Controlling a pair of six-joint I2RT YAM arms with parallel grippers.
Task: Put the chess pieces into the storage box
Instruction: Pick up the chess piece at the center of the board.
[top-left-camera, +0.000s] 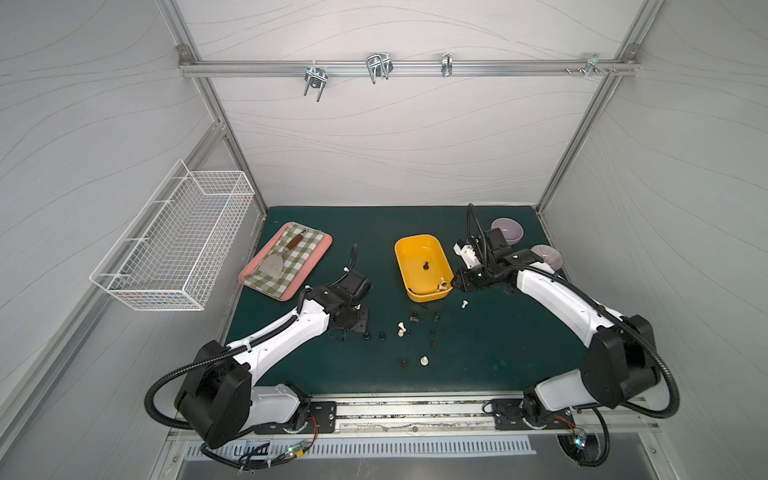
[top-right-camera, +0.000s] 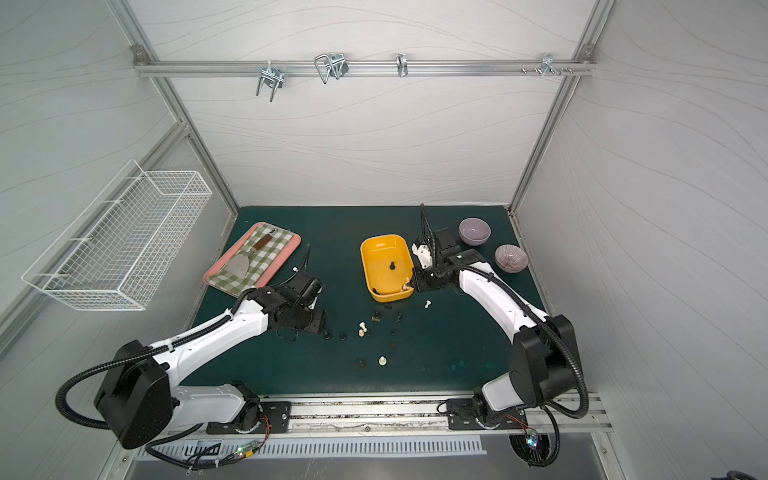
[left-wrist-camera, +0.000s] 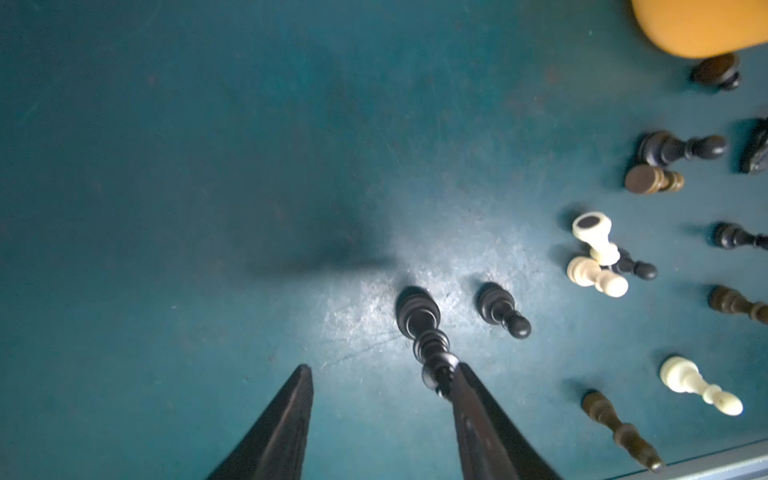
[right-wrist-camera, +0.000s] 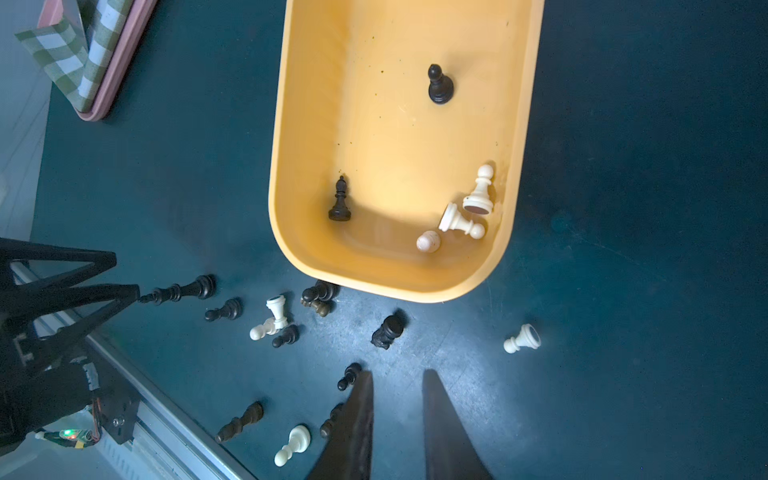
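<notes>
Yellow box (top-left-camera: 415, 239) on the green table (top-left-camera: 498, 353), right of centre and toward the far side, just beside the right arm's wrist. Inside, five pieces (right-wrist-camera: 439, 85): a black pawn near the middle of the floor, a black bishop (right-wrist-camera: 340, 201) by the near left corner, three white ones (right-wrist-camera: 459, 222) huddled in the near right corner, two of them plainly off their bases. Outside, on the table just in front of the box and between the two arms, a loose scatter of a dozen or so more in black, brown and white: a lone white one (top-left-camera: 464, 305) near the box's corner, a white pair (top-left-camera: 401, 328) against a black one, a white (top-left-camera: 424, 360) and a brown (top-left-camera: 404, 363) nearest the front edge. Left jaws roughly half apart, low over the scatter's left end, nothing between them; tip of one finger (left-wrist-camera: 469, 399) against the head of a tall black piece (left-wrist-camera: 417, 316), with another black pawn (left-wrist-camera: 500, 309) just beside it. Right jaws only a narrow gap apart, empty, beside the box's near right corner, above loose pieces on the table. Pink tray (top-left-camera: 328, 243) with checked cloth (top-left-camera: 299, 249) and spatula (top-left-camera: 272, 264) at far left, well apart from the pieces. Two purple bowls (top-left-camera: 507, 230) behind the right arm. White wire basket (top-left-camera: 174, 249) on the left wall.
</notes>
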